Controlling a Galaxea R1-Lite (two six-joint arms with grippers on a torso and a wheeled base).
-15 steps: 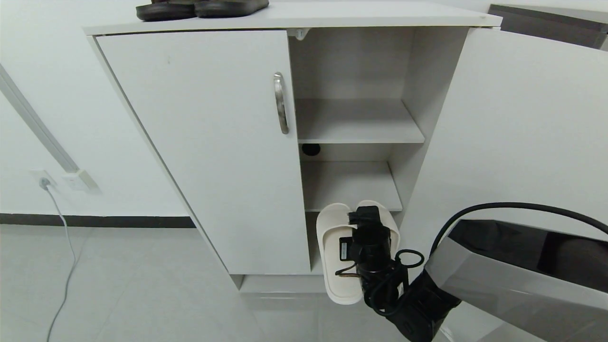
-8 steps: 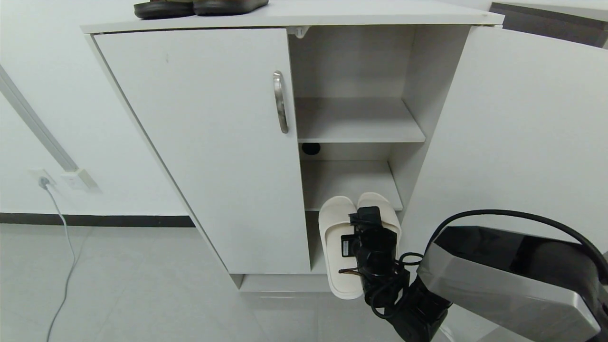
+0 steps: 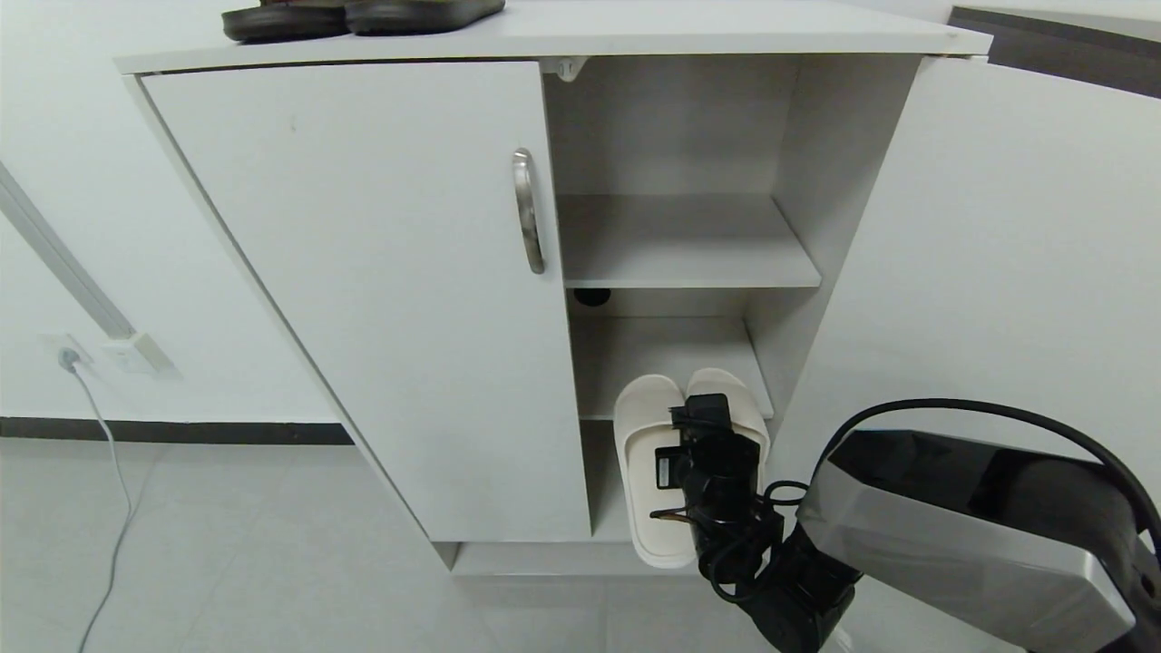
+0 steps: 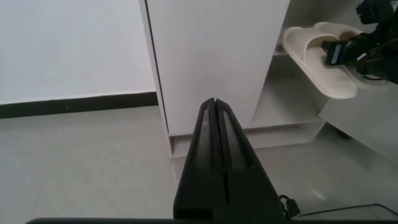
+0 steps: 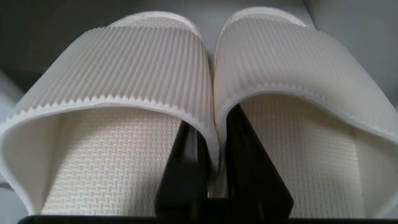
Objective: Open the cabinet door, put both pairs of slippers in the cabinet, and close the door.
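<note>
white slippers (image 3: 639, 472), right gripper (image 5: 214, 132) pinching adjoining straps (image 5: 205, 87)

Head high, wrists seemingly toward slippers (image 3: 644, 426)

Cabinet (image 3: 843, 163) open: white slippers (image 3: 639, 508) before, dark slippers (image 3: 363, 16) atop.

A plain, home-like indoor room — white shoe cabinet (image 3: 363, 272) against a white wall (image 3: 73, 136), grey tiled floor (image 3: 227, 562), wall socket (image 3: 65, 356).
</note>
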